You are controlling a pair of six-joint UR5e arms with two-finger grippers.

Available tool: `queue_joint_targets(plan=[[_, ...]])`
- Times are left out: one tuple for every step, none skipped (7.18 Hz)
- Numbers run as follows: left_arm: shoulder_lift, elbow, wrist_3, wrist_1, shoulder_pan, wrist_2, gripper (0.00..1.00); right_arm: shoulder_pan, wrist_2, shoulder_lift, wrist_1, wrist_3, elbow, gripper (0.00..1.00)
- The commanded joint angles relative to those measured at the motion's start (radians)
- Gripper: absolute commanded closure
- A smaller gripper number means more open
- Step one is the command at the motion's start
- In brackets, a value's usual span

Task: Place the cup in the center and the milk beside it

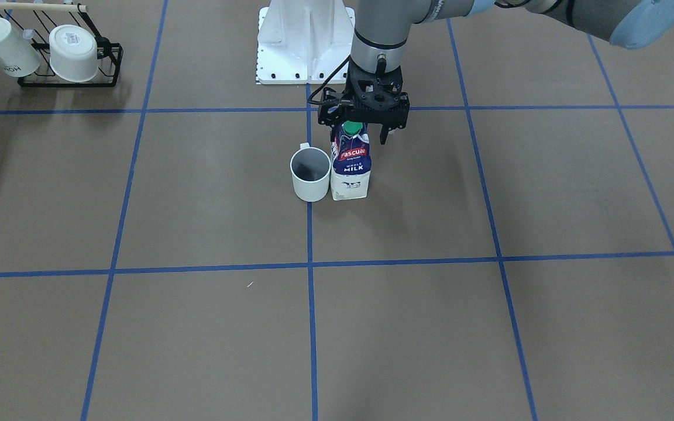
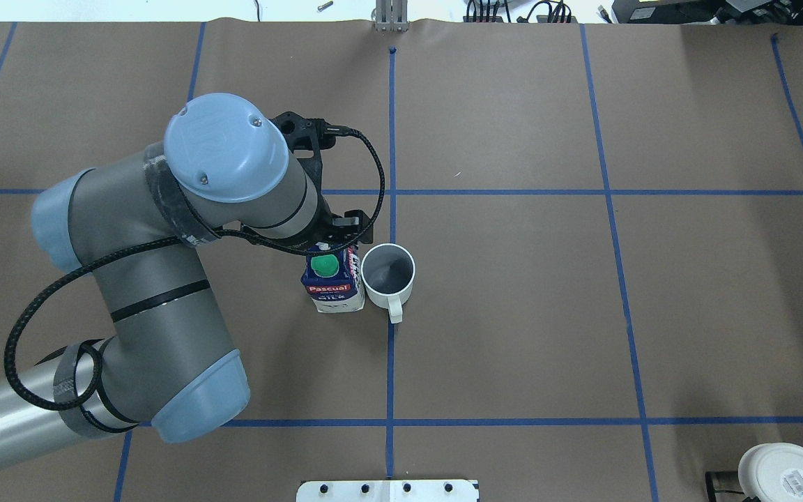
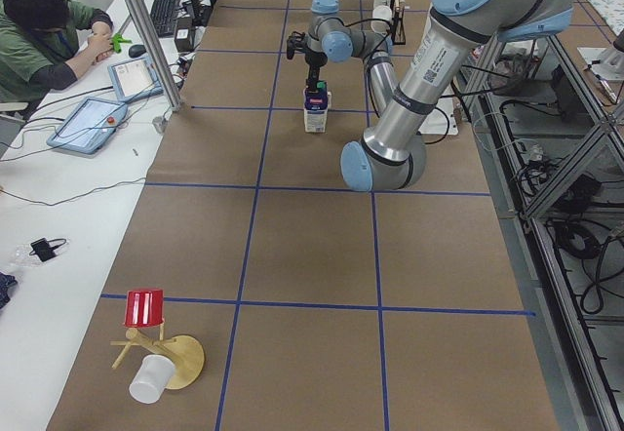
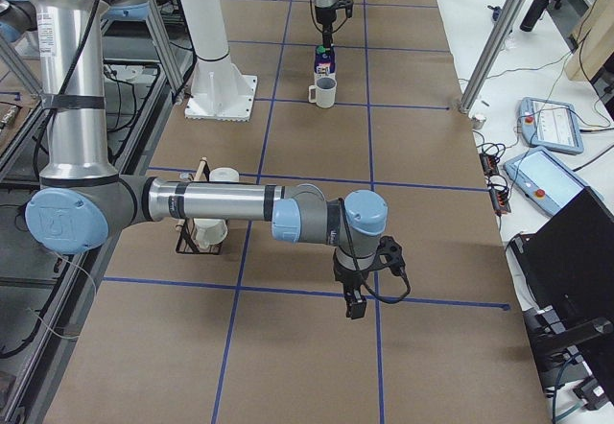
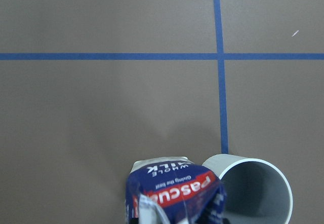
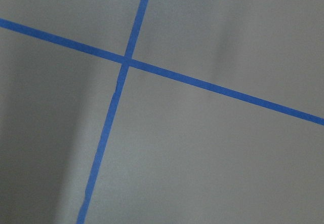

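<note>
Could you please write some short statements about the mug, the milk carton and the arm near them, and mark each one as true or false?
1. The milk carton stands upright beside the white mug. True.
2. The mug lies on its side. False: it stands upright with its opening up.
3. The mug sits on a blue tape line. True.
4. The carton's cap is red. False: the cap is green.
5. The left pincer is just above the carton's top. True.
6. The mug's handle points toward the carton. False: it points toward the robot's base, away from the carton's side.
</note>
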State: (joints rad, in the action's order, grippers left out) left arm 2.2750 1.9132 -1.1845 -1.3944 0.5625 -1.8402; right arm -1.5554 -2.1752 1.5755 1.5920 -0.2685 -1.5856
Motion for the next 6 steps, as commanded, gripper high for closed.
queue_joint_targets(plan=[[0.001,0.067,0.069,0.108,0.078,-0.066,0.02,0.0,0.002,0.0,-0.001,-0.001,0.002,0.0],[-0.011,0.105,0.201,0.162,0.155,-0.091,0.02,0.0,0.0,0.0,-0.001,0.0,0.004,0.0],[-0.091,0.128,0.327,0.17,0.212,-0.111,0.02,0.0,0.0,0.0,-0.001,0.0,0.009,0.0],[-0.142,0.119,0.524,0.173,0.352,-0.185,0.02,0.0,0.0,0.001,-0.001,0.0,0.018,0.0],[-0.258,0.118,0.757,0.167,0.502,-0.286,0.02,0.0,0.002,0.001,-0.001,0.0,0.022,0.0],[-0.331,0.083,0.962,0.173,0.634,-0.333,0.02,0.0,0.0,0.001,-0.001,-0.001,0.022,0.0]])
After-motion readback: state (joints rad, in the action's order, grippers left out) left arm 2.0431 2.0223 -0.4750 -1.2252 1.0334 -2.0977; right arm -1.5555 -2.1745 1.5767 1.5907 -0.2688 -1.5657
